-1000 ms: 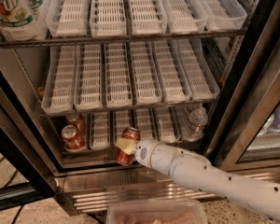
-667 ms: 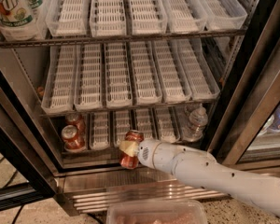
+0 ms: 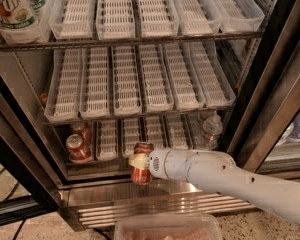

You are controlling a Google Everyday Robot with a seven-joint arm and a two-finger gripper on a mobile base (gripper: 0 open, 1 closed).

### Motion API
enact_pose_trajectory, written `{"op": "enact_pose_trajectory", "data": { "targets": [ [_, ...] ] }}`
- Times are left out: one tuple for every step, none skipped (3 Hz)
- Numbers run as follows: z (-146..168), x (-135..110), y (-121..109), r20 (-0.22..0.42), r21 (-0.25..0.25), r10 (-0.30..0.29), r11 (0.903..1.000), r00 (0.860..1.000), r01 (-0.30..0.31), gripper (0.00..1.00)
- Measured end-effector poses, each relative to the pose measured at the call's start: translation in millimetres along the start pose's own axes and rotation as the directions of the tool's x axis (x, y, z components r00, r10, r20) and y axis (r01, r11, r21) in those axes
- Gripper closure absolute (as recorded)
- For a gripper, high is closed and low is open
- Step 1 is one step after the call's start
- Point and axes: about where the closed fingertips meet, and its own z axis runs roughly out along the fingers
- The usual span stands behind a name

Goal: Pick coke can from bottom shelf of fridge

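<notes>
Gripping the coke can [image 3: 141, 175] — the gripper [image 3: 139, 160] is clamping its fingers around the can's middle, right at the steel front edge of the bottom shelf [image 3: 97, 165]. The grasp is looking done; drawing the can clear of the fridge [image 3: 140, 196] is what is remaining.

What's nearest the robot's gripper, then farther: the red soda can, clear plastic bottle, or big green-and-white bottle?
From the gripper, low centre:
1. Small red aluminium coke can: gripped in it.
2. Clear plastic water bottle: bottom shelf, right.
3. Large green-and-white soda bottle: high up, far left.
</notes>
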Motion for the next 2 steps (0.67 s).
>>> {"op": "enact_pose_trajectory", "data": {
  "targets": [
    [5, 4, 8, -0.054, -0.056, -0.03, 0.9981, 0.998, 0.027, 1.0],
    [18, 15, 19, -0.144, -0.126, -0.08, 0.9901, 0.986, 0.062, 1.0]
  ]
}}
